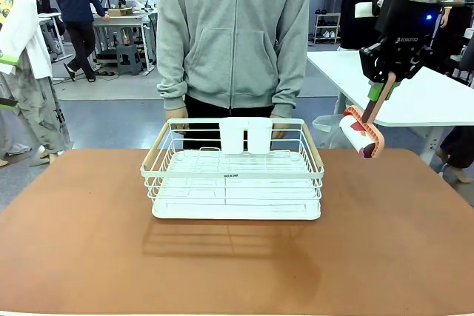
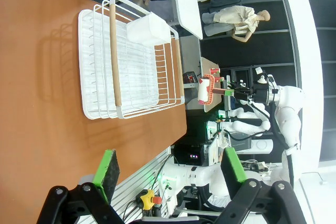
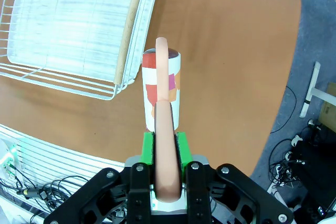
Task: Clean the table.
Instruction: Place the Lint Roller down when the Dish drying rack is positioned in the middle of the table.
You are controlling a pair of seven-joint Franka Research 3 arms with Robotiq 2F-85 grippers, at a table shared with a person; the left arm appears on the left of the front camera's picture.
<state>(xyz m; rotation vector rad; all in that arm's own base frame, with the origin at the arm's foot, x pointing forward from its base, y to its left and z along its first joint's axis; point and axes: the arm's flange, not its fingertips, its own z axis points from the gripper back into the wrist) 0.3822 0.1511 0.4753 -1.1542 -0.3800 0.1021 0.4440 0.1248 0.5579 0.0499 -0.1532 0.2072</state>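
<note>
The table (image 1: 81, 242): your work surface, seen from the robot's side.
You see a wide, level, matte reddish-brown top with rounded far corners and a thin pale near edge; its front half lies bare, faintly shadowed at the centre.

My right gripper (image 1: 382, 88) raised at far right, clamped shut; left gripper (image 2: 170, 169) jaws spread wide
</note>
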